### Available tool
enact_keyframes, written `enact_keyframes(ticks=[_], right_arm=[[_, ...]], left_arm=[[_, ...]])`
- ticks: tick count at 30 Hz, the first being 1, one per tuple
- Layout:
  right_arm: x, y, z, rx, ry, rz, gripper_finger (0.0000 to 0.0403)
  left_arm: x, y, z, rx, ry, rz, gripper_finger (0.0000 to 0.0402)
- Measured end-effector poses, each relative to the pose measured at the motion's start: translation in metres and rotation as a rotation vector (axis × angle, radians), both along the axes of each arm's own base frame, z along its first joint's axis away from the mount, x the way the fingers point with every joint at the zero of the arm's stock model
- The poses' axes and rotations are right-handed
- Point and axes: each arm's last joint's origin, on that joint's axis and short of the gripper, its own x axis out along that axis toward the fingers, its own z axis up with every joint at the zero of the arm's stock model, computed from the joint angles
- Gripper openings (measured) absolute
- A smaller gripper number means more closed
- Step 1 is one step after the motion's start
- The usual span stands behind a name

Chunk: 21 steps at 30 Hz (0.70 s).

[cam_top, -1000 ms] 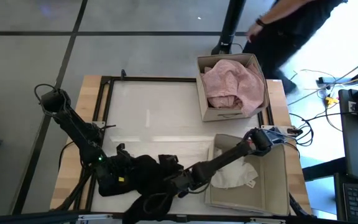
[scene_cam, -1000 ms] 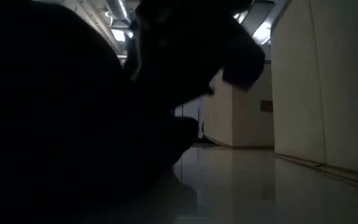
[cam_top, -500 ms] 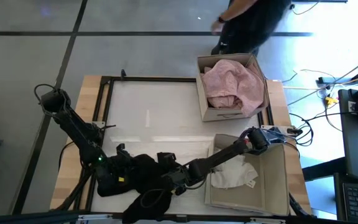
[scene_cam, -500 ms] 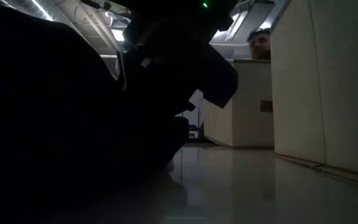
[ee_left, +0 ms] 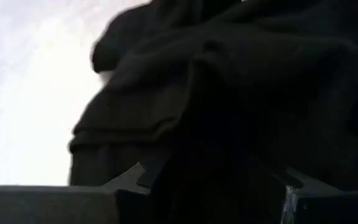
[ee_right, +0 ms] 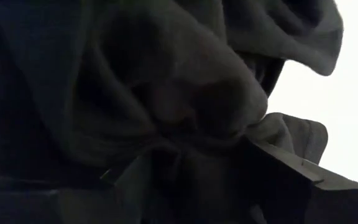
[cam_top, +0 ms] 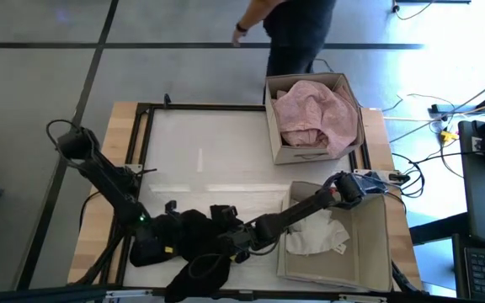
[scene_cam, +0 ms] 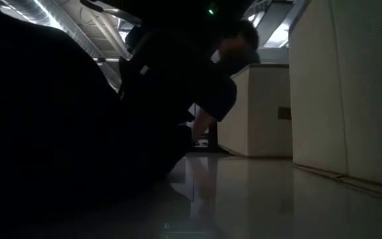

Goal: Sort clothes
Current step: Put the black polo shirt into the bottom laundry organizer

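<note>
Sliding deeper into the black garment (cam_top: 194,240), the right gripper (cam_top: 230,244) narrows its jaws on fabric; left gripper (cam_top: 168,238) jaws hold it too.

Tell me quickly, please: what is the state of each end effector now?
Left end effector: pressed into the crumpled black fabric garment; grip cannot be told.
Right end effector: in the same garment; grip cannot be told.

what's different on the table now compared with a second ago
The right gripper has pushed deeper into the black clothes, its fingers narrowing around the fabric. The left gripper edged slightly nearer the front edge. A person walked left behind the table. The pink garment and white clothes stayed boxed.
</note>
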Motion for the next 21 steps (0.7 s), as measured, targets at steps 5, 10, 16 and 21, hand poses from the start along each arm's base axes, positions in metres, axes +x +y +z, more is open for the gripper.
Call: enact_keyframes(ticks=[5,10,16,21], right_arm=[[0.002,-0.004,-0.001,0.034,0.003,-0.026,0.0280],[0.007,-0.006,-0.002,0.024,-0.039,-0.038,0.0283],[0.013,-0.010,-0.007,-0.018,-0.074,-0.023,0.0209],[0.015,-0.013,-0.012,-0.021,-0.074,-0.025,0.0096]], left_arm=[[0.012,0.001,-0.010,-0.030,0.049,-0.023,0.0146],[0.023,0.000,-0.016,-0.034,0.035,-0.040,0.0146],[0.030,-0.007,-0.014,-0.020,-0.026,-0.141,0.0146],[0.031,-0.010,-0.014,-0.046,-0.030,-0.194,0.0146]])
